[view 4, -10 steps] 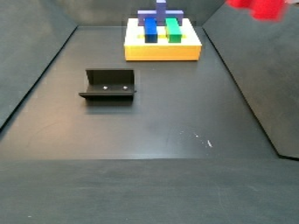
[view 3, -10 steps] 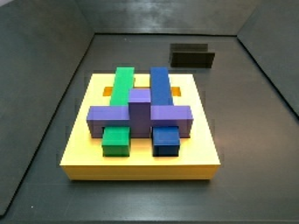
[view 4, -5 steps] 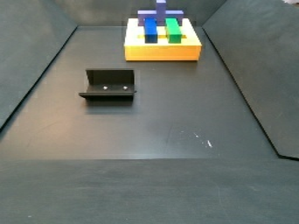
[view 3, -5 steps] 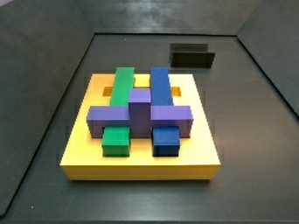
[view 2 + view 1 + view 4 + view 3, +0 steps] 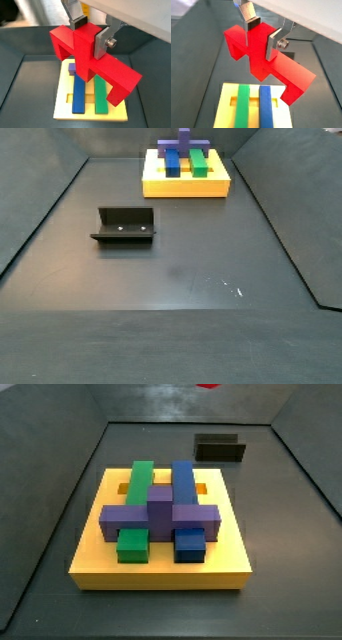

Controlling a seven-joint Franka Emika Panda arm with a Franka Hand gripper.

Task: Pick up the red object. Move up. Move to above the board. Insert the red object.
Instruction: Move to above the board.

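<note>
In a wrist view the gripper [image 5: 262,34] is pinching the red object [image 5: 271,67] between its two silver fingers [image 5: 250,20], the bar running aslant with its prongs pointing away from the jaws, and it is hanging high over the board [image 5: 222,107], where one green bar [image 5: 243,107] and one blue bar [image 5: 266,107] are lying side by side in the yellow slab's slots. In a wrist view the gripper [image 5: 89,31] is again clamping the red object [image 5: 93,62] above the board [image 5: 63,92], whose slots are holding one blue bar [image 5: 79,96], one green bar [image 5: 101,98] and a purple block [image 5: 72,67] partly hidden behind the red piece. In a side view the board [image 5: 160,569] is sitting in the middle of the dark floor, carrying one green bar [image 5: 135,504], one blue bar [image 5: 186,504] and one purple cross block [image 5: 162,512] lying across them; the fixture [image 5: 221,448] is standing at about 1 o'clock from the board, well apart, and a sliver of the red object [image 5: 209,386] is now showing at the top edge at 12 o'clock, where half a second ago nothing red was in view. In a side view the board [image 5: 186,184] with its three pieces is standing at 12 o'clock, the single fixture [image 5: 124,226] is sitting at about 10 o'clock from the floor's middle, and neither gripper nor red piece is showing, though a second ago red was at the 1 o'clock corner.
</note>
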